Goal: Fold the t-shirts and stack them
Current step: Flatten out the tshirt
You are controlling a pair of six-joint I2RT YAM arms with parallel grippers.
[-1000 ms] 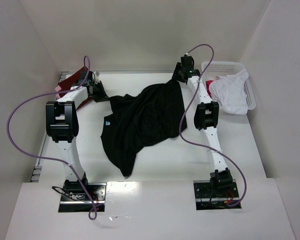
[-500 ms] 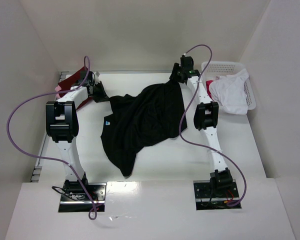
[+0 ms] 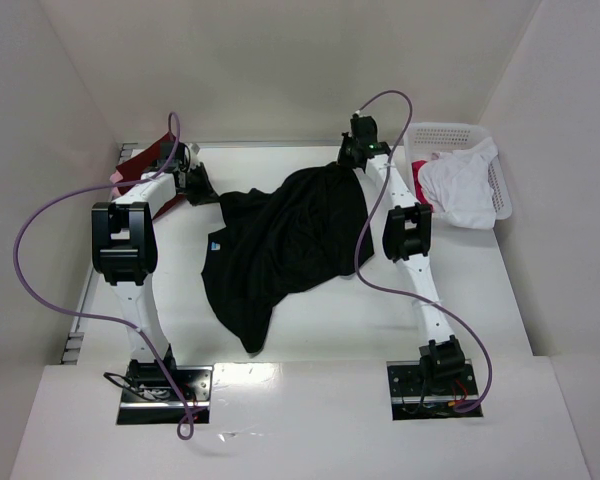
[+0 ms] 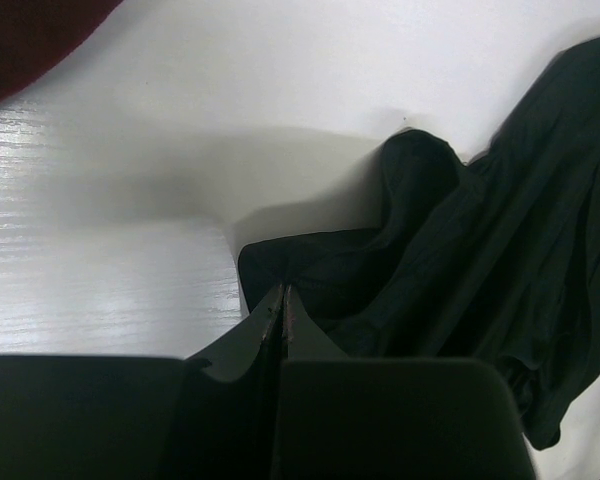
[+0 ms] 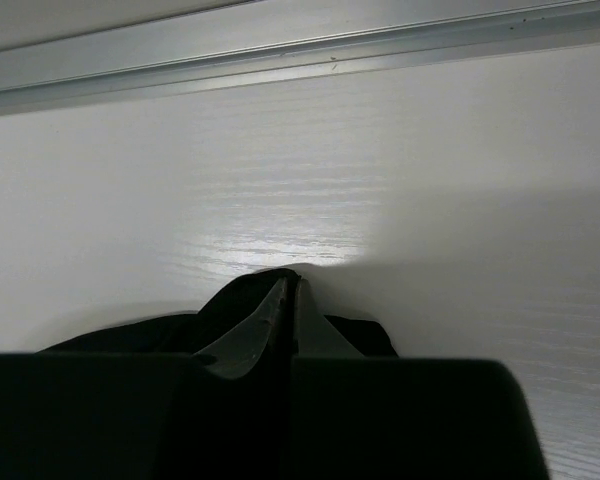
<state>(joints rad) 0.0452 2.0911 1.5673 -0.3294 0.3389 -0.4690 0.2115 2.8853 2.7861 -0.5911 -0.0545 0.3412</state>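
from above, the black t-shirt lies rumpled in the middle of the table, its far corners drawn out to the left gripper and right gripper. left wrist: jaws clenched on its creased dark edge. right wrist: jaws pinching a raised black fold.

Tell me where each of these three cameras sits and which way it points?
Top view: fixed above and behind the arms, looking down on the table; both arms show whole, the black shirt between them.
Left wrist view: on the left wrist, looking along the left claw, shut on the black shirt's edge.
Right wrist view: on the right wrist, facing the table's far rail past the right claw, shut on the same shirt.
Shared: all three show the black shirt.
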